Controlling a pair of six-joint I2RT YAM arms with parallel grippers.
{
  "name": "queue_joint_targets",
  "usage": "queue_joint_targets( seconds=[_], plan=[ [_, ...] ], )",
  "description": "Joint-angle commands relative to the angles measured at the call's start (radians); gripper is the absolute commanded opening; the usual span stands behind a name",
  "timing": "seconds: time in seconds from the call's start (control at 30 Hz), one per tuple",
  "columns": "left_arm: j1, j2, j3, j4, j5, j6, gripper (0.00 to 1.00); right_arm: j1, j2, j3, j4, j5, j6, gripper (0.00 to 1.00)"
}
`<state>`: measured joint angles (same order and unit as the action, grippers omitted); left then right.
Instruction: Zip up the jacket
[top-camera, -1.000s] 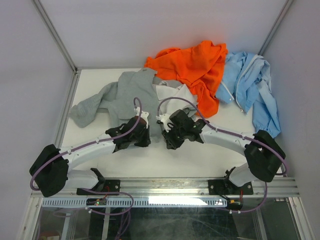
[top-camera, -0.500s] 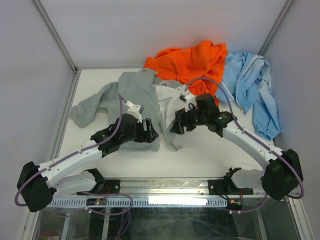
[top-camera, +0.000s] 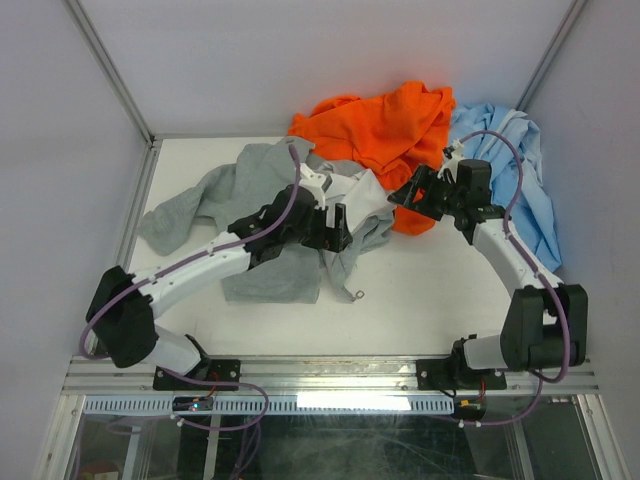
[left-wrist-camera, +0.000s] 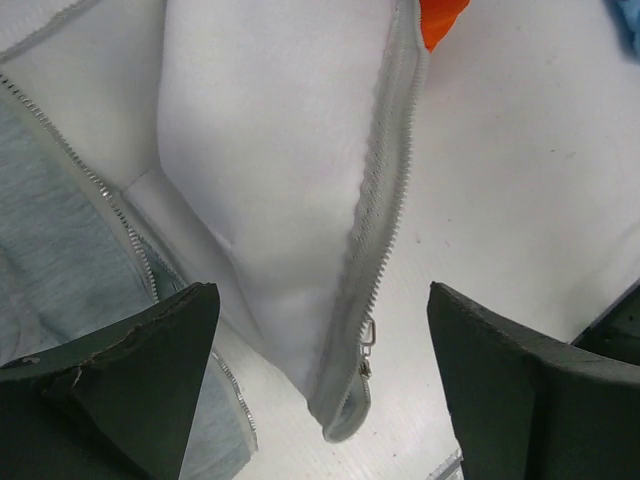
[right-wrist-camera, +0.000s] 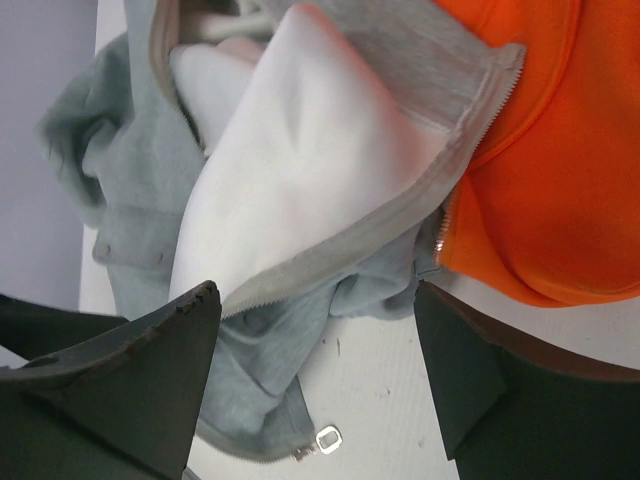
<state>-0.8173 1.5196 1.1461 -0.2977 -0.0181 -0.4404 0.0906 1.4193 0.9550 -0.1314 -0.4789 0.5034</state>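
Your left gripper (left-wrist-camera: 322, 290) and right gripper (right-wrist-camera: 315, 288) both gape wide, holding nothing. The jacket (top-camera: 262, 190) sprawls mid-table, front open, zipper (left-wrist-camera: 385, 200) halves apart. Nothing zipped yet, whole job left.

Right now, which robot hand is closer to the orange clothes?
The right one. The right gripper is at the orange garment's lower edge. The left gripper is farther off to the left, above the grey jacket.
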Motion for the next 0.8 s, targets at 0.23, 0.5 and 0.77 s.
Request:
queue_joint_targets(
  seconds=[0.23,0.5,0.77],
  plan=[
    [0.001,0.171,0.112,-0.023,0.003,0.083,0.8,0.001,0.23,0.013,0.332,-0.047,0.27,0.84],
    [0.028,0.122,-0.003,-0.003,0.023,0.048,0.21,0.062,0.311,0.022,0.436,-0.077,0.343,0.84],
    [0.031,0.018,-0.153,0.017,0.053,0.024,0.0,0.083,0.335,0.043,0.572,-0.113,0.407,0.77]
  ],
)
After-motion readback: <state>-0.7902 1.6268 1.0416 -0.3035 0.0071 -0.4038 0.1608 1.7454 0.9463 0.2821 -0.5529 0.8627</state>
